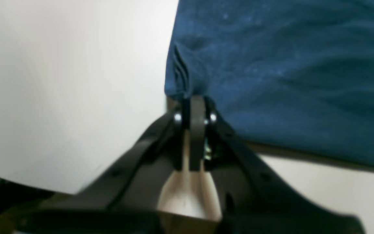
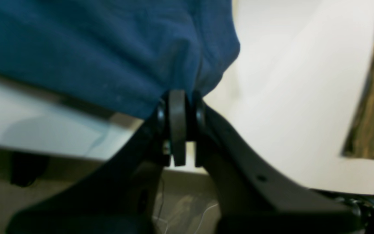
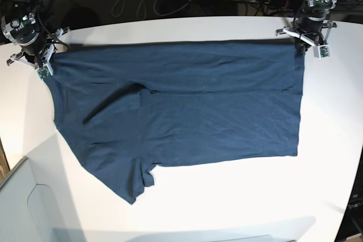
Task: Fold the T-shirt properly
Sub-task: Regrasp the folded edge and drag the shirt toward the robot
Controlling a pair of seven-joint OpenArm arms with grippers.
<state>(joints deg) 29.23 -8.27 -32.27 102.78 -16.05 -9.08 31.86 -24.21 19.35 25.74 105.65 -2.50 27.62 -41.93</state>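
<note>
1. A soft, dark navy T-shirt (image 3: 181, 111) lies spread on a smooth white table (image 3: 227, 196), lightly rippled.
2. The left gripper (image 1: 196, 97), black, is pinching one far corner of the fabric.
3. The right gripper (image 2: 181, 92) is clamped on the opposite far corner.

The navy T-shirt (image 3: 181, 109) lies spread lengthwise across the white table, one sleeve jutting toward 7 o'clock, its 10 and 2 o'clock corners raised.
</note>
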